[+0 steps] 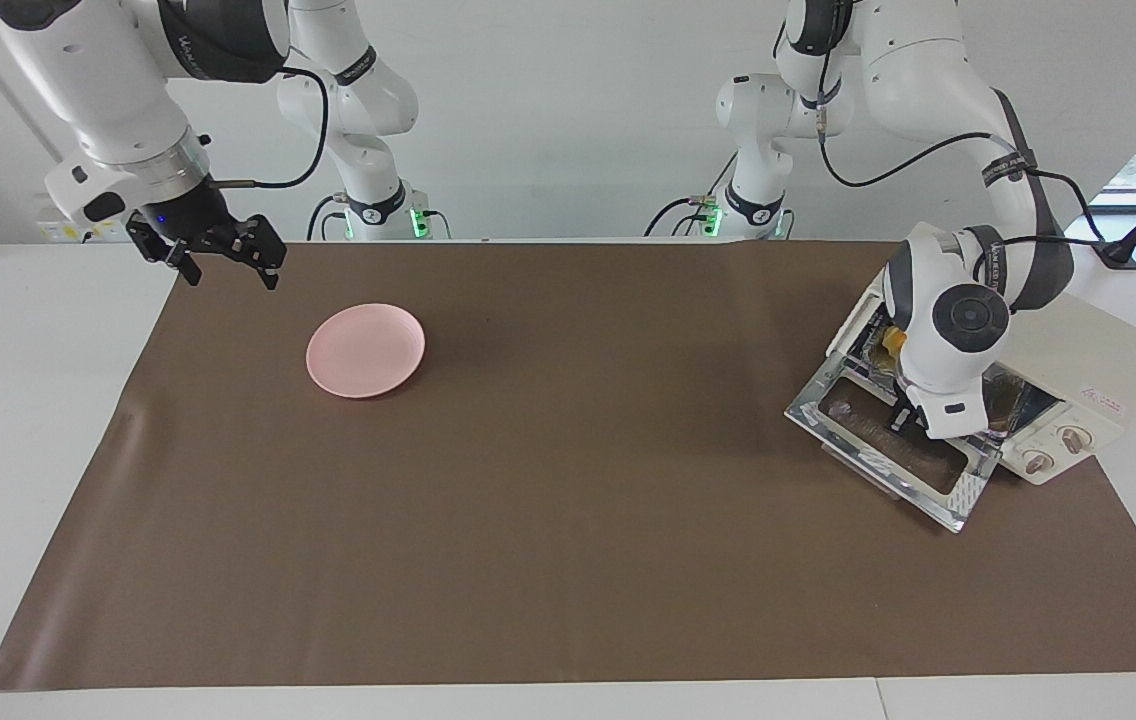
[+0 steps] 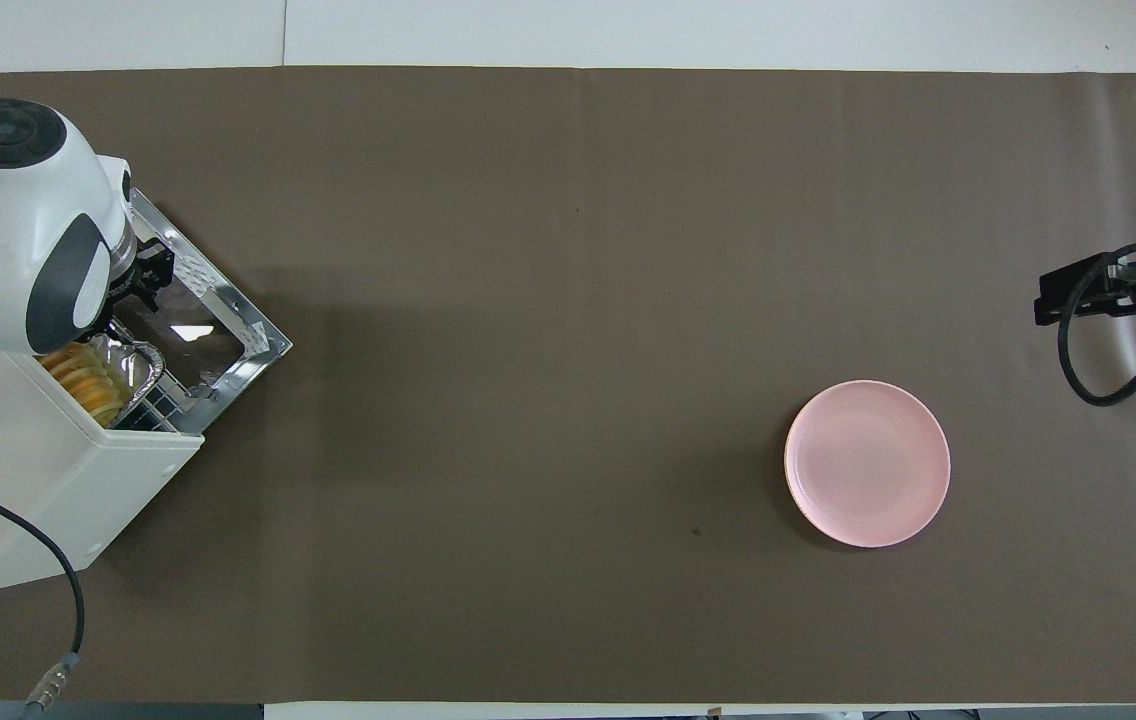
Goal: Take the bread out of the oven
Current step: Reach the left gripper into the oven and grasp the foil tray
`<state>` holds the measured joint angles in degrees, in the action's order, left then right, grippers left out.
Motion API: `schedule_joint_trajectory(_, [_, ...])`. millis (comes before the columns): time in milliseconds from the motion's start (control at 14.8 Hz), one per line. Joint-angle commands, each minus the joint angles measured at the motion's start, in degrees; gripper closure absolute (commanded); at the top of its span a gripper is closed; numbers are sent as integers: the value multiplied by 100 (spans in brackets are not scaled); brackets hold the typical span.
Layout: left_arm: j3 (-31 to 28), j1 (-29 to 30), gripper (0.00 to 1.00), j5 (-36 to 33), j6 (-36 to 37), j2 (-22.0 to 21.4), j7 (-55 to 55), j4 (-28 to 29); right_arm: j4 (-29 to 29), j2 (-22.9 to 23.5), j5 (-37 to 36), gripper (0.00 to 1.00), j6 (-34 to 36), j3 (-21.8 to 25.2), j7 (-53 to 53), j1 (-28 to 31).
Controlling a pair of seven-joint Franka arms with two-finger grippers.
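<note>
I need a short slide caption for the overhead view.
Left gripper over the open oven door; bread inside.

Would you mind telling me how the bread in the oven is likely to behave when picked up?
The bread looks ridged like joined slices, so it may flex or split. It seems small, probably light. Lying in a crinkled foil tray, it could drag that along.

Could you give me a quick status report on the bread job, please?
Left gripper over the open oven door, grip unclear. Right gripper open, waiting near the pink plate. Bread in its foil tray at the oven mouth.
</note>
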<state>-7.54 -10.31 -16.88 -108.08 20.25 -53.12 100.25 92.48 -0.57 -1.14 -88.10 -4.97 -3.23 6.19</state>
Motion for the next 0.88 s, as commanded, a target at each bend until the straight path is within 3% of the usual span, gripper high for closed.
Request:
schedule_joint_trajectory(0, [-11, -32, 100, -158, -82, -179, 3, 223, 156, -154, -44, 0, 47, -31, 147, 40])
schedule_joint_trajectory(203, [-11, -58, 100, -158, -46, -250, 223, 162, 156, -154, -44, 0, 144, -31, 147, 75])
schedule_joint_trajectory(475, [24, -339, 100, -97, 156, -109, 285, -479, 156, -163, -44, 0, 268, 57, 331, 198])
schedule_joint_trajectory(610, [33, -637, 100, 253, 226, 40, 276, -830, 156, -163, -44, 0, 197, 57, 341, 225])
schedule_joint_trajectory(814, [33, -1234, 100, 440, 235, 84, 268, -911, 147, -155, -44, 0, 215, 57, 341, 225])
